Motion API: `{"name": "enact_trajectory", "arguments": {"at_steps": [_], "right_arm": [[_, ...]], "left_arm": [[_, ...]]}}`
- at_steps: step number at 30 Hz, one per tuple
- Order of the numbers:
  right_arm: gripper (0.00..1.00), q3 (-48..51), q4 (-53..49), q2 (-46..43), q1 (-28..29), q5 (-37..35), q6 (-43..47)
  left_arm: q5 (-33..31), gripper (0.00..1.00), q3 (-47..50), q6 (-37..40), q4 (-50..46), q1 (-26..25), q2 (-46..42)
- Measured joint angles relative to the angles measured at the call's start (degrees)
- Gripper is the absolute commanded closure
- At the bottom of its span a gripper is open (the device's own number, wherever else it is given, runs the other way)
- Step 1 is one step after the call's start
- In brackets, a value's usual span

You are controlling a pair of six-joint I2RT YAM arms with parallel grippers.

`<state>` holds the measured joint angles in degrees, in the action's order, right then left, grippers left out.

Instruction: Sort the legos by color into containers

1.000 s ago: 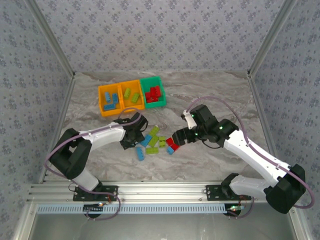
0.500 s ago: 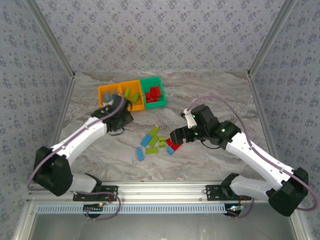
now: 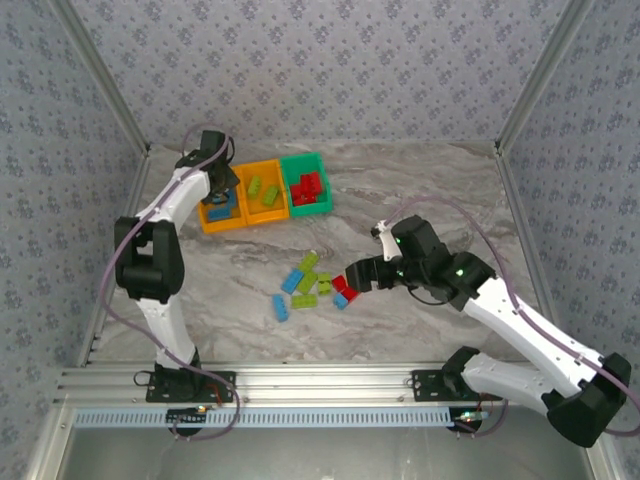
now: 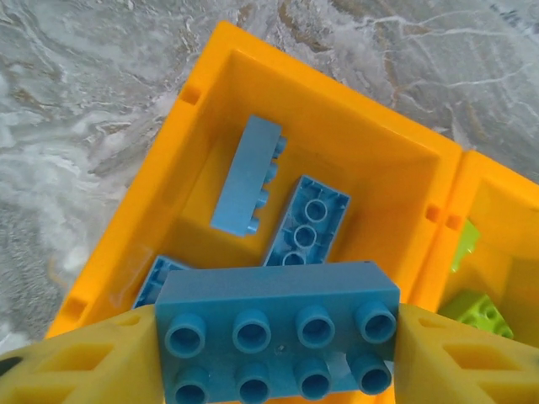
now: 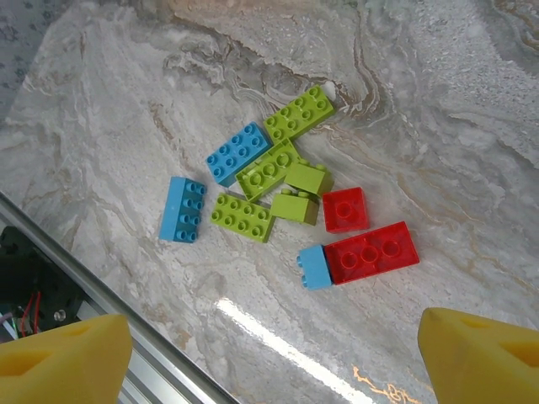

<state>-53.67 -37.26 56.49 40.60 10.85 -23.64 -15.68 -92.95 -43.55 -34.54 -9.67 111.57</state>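
**Left arm.** The left gripper (image 4: 278, 341) grips a light blue eight-stud plastic brick (image 4: 278, 295) by its short ends. Its yellow foam pads (image 4: 76, 362) touch both ends. The brick is level, studs toward the camera, above the left orange bin (image 4: 152, 210), a glossy, thin-walled rectangular plastic tub. On the bin floor are a blue brick on its side (image 4: 247, 177) and a blue brick with its hollow underside up (image 4: 309, 223). A third blue piece (image 4: 154, 282) is partly hidden, so its shape cannot be told. The adjoining middle orange bin (image 4: 497, 202) holds lime green bricks (image 4: 476, 311). In the top view the left gripper (image 3: 222, 197) is over the left bin's interior, inside its rim.

**Right arm.** The right gripper (image 5: 269, 337) stands wide open and holds nothing, with its foam pads (image 5: 63, 358) at the lower corners of the frame. It hangs above the loose bricks (image 5: 269, 168), a cluster of matte studded blocks:
- two blue
- five lime
- a square red four-stud brick (image 5: 345, 209)
- a long red brick (image 5: 372, 252) touching a small blue one (image 5: 315, 268)

**Surroundings.** The marbled grey table (image 3: 430, 180) lies bare around the cluster on every side. The ribbed aluminium rail (image 3: 330, 380) bounds the near edge. The green bin (image 3: 305, 205), holding red bricks, ends the row of bins.
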Motion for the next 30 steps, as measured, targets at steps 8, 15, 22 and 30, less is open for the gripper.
{"name": "enact_trajectory", "arguments": {"at_steps": [8, 15, 22, 30], "right_arm": [[0.08, 2.14, -0.26, -2.62, 0.07, -1.66, -1.92], [0.08, 2.14, 1.7, 2.36, 0.15, -1.55, -2.6], [0.09, 2.1, 3.26, 6.23, 0.81, -2.97, -4.74], [0.13, 0.87, 2.08, 15.56, 0.26, -11.04, -15.54]], "left_arm": [[1.53, 0.25, -0.2, 1.88, -1.31, 0.2, -2.58], [2.54, 0.16, 6.51, 5.11, -1.66, 0.2, -16.52], [10.08, 0.16, 17.77, 14.36, 0.17, -2.51, -33.11], [23.71, 0.12, 38.29, 40.96, 7.3, -17.55, -58.62]]}}
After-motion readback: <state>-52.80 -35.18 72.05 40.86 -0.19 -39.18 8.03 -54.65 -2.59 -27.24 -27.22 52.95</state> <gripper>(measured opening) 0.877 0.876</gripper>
